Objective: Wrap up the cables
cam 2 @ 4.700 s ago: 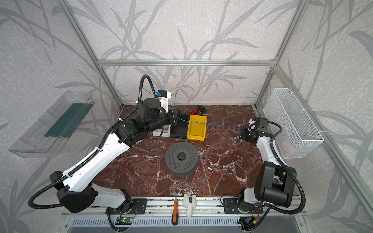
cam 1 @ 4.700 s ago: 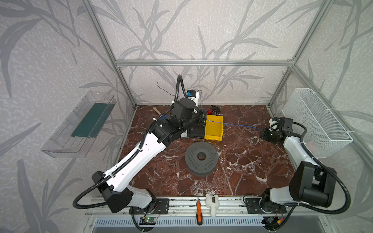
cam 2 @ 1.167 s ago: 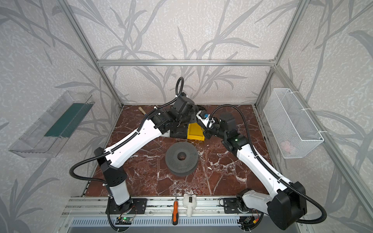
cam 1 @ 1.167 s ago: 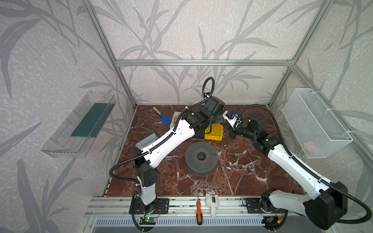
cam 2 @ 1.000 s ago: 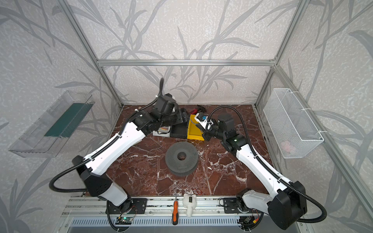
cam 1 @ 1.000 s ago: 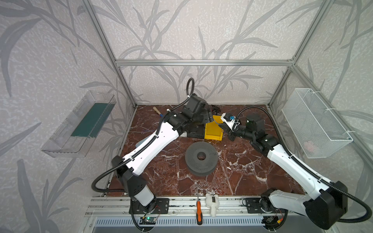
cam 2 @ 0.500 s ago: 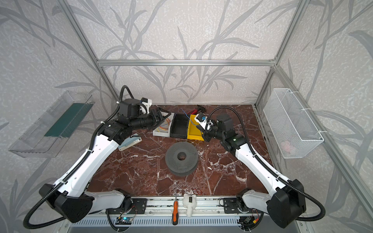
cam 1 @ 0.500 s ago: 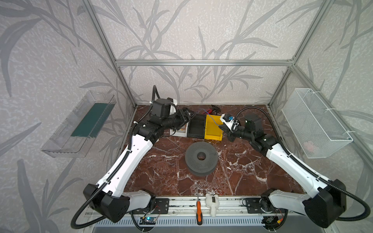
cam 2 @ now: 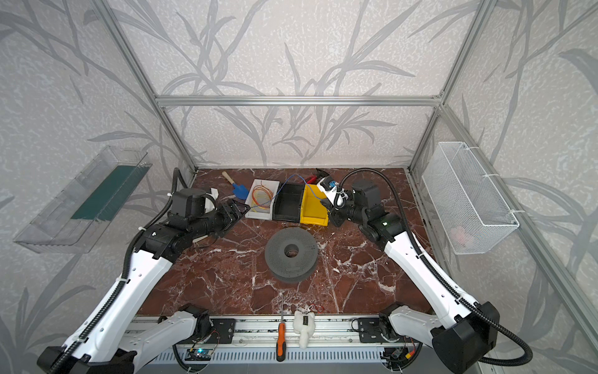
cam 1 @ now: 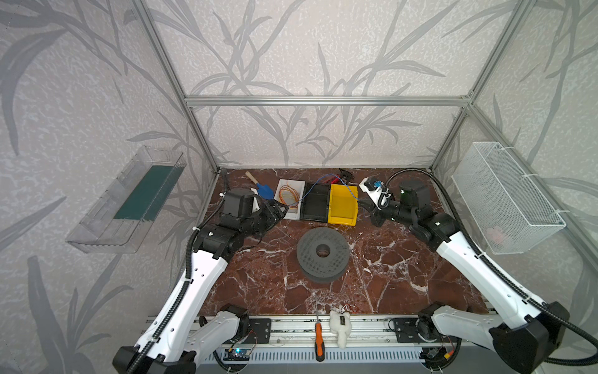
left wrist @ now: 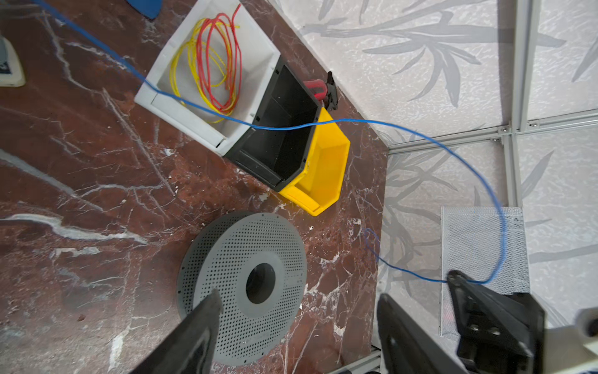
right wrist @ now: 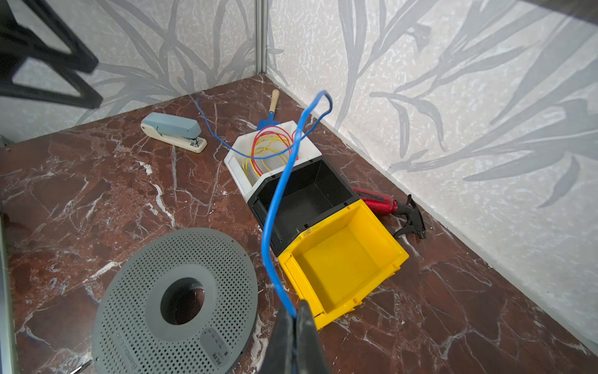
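Note:
The cables are one thin bright-blue wire (cam 1: 323, 180) (cam 2: 293, 176). It trails from the marble floor by the stapler, crosses the white bin, and arches up over the black and yellow bins. My right gripper (right wrist: 294, 315) (cam 1: 364, 205) is shut on the wire partway along, beside the yellow bin; the wire (right wrist: 275, 200) rises from its tips. In the left wrist view the wire (left wrist: 291, 127) loops round to the right gripper (left wrist: 459, 281). My left gripper (left wrist: 299, 301) (cam 1: 281, 210) (cam 2: 238, 210) stands open and holds nothing, raised at the left of the white bin.
A grey perforated spool (cam 1: 322, 254) lies mid-floor. Behind it stand a white bin (cam 1: 299, 184) with orange and yellow wires, a black bin (cam 1: 315, 202) and a yellow bin (cam 1: 343, 204). Stapler (right wrist: 171, 131), blue trowel (cam 1: 263, 191), red spray bottle (right wrist: 375, 197). Screwdriver (cam 1: 318, 340) on the front rail.
My left arm has swung from above the bins back to the left and come partway down beside the white bin. The right gripper has kept its hold on the blue wire near the yellow bin.

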Tool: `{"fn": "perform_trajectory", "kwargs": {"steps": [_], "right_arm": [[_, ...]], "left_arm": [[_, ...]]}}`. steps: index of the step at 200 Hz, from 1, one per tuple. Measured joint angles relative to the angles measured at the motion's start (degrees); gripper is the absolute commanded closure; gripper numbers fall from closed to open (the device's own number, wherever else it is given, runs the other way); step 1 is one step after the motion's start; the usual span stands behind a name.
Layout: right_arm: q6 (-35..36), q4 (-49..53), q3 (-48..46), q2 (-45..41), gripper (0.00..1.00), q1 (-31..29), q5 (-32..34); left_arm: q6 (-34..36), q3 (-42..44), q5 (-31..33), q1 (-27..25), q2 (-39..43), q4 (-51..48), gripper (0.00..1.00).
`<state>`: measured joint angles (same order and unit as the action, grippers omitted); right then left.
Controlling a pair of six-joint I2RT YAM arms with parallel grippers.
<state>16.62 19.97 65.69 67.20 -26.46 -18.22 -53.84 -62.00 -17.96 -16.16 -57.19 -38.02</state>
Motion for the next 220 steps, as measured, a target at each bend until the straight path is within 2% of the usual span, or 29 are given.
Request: {"fn": "perform_trajectory", "kwargs": {"steps": [64, 112, 187, 220], "right_arm": [[-3.2, 8.2, 8.9, -0.4, 1.00, 0.2, 0.1], [-4.8, 11.5, 9.6, -0.5, 1.00, 0.2, -2.3], [-7.3, 17.1, 11.1, -2.9, 1.00, 0.2, -5.5], [-8.6, 17.9, 11.5, -4.9, 1.00, 0.2, -5.9]], "left_arm": [[-1.9, 9.5, 4.8, 0.2, 2.4, 6.1, 0.23], [-2.9, 11.6, 7.6, 1.2, 2.7, 13.4, 0.23], [-1.5, 11.6, 7.5, 4.2, -7.1, 27.4, 0.25], [-2.8, 11.7, 6.3, 4.3, -7.8, 31.2, 0.25]]}}
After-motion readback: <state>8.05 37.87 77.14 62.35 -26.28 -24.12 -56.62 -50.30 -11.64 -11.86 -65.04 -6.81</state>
